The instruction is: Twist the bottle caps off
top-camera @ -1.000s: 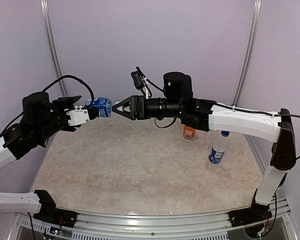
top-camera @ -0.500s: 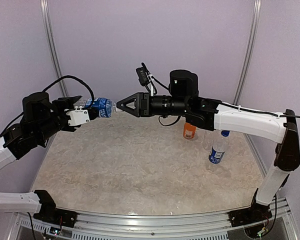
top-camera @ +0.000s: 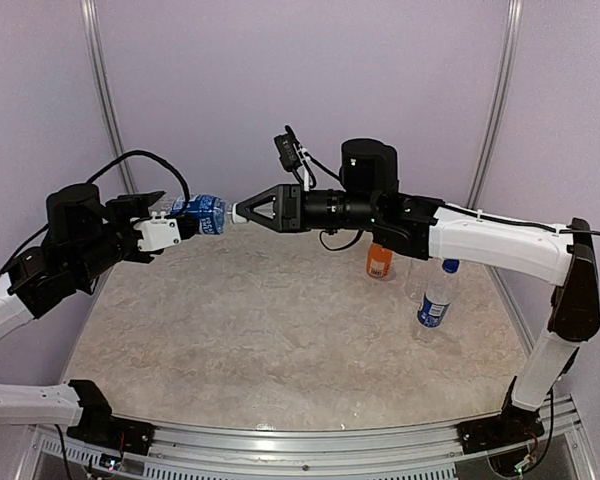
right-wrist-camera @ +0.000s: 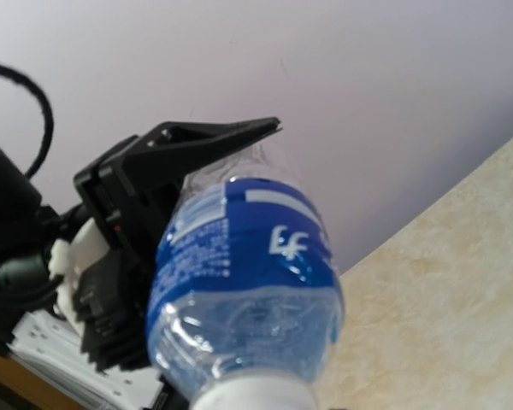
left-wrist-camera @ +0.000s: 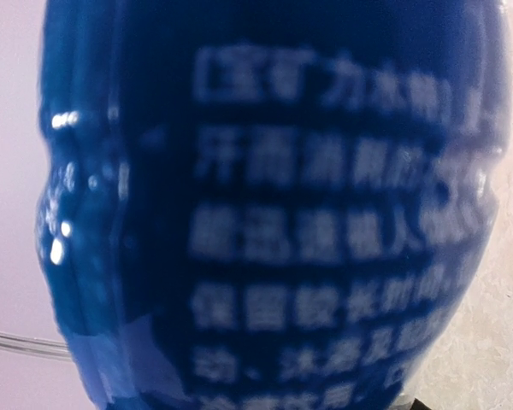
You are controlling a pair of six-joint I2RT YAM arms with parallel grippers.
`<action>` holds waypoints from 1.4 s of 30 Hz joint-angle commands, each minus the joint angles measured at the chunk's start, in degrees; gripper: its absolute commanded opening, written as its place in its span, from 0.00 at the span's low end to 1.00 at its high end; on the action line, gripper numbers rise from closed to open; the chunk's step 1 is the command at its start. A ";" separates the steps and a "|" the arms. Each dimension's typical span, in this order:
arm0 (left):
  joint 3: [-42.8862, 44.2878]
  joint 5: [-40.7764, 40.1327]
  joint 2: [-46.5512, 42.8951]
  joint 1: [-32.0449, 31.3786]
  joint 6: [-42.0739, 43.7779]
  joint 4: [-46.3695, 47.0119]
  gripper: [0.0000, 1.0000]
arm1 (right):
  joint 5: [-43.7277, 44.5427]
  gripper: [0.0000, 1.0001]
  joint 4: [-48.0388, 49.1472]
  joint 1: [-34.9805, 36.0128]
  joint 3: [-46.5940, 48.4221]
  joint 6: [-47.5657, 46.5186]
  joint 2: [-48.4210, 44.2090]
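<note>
Marbled table (top-camera: 280,340) below; at 1 o'clock the orange bottle (top-camera: 379,262) sits half hidden behind my right arm (top-camera: 480,240). Farther, at 11, left claw (top-camera: 185,218) clenches the labelled bottle (top-camera: 208,213), a blur up close; right claw (top-camera: 241,212) pinches its cap (top-camera: 236,213).

Our left arm (top-camera: 70,255) and right arm (top-camera: 480,240) share one livery: glossy white shells on the long links, matte black housings at the joints. A thick black cable (top-camera: 145,158) arcs over the left wrist, and thinner leads curl round the small black camera (top-camera: 285,150) on the right. Our left tool (top-camera: 188,218) pairs a white block with black fingers. Our right tool (top-camera: 242,212) has tapering black ones. Both black bases (top-camera: 495,432) are bolted to a ribbed aluminium rail (top-camera: 310,462).
</note>
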 commanded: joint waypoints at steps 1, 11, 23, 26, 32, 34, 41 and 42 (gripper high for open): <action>1.76 0.12 0.38 -0.04 -1.80 -0.17 0.47 | -2.84 0.14 -2.12 0.01 0.63 -1.05 0.38; 21.81 24.30 0.43 -0.92 -29.06 -39.68 0.42 | 2.40 0.00 -20.39 10.17 7.76 -33.96 2.18; 25.81 33.23 0.62 -1.54 -32.08 -52.00 0.37 | 27.51 0.00 -28.94 20.36 7.15 -71.63 -0.06; 28.18 34.52 2.37 -2.14 -35.55 -53.87 0.37 | 33.68 0.00 -29.89 23.03 8.29 -82.33 0.42; 27.50 36.85 3.08 -2.15 -36.54 -56.43 0.37 | 35.31 0.00 -26.51 24.81 5.67 -92.43 -1.82; 26.96 36.90 2.66 -2.17 -37.09 -55.93 0.37 | 34.82 0.00 -24.25 24.78 3.92 -92.30 -2.49; 24.42 28.29 2.17 -2.16 -36.17 -48.29 0.37 | 40.88 0.87 -12.16 23.57 -1.31 -76.67 -6.57; 22.96 25.03 1.87 -2.19 -35.16 -45.55 0.37 | 39.30 0.99 -11.28 22.31 -1.73 -72.15 -7.90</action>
